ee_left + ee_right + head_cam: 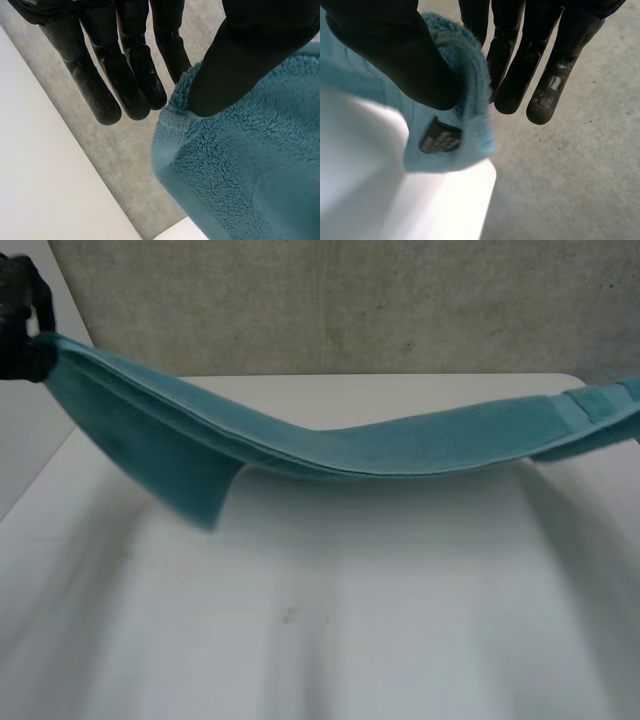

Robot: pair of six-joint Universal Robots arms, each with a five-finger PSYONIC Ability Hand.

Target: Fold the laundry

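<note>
A teal towel (380, 445) hangs stretched in the air above the white table (330, 620), sagging in the middle, with one loose corner drooping at the left. My left hand (22, 320) holds its left end high at the far left. In the left wrist view the thumb (240, 65) pinches a towel corner (240, 165) against the fingers (125, 75). My right hand (390, 55) pinches the towel's other end (465, 100) between thumb and fingers, where a dark label (440, 136) shows, just past the table's corner.
A grey wall (350, 300) lies beyond the table's far edge. The table's right corner (480, 185) sits just below the right hand, with floor beside it.
</note>
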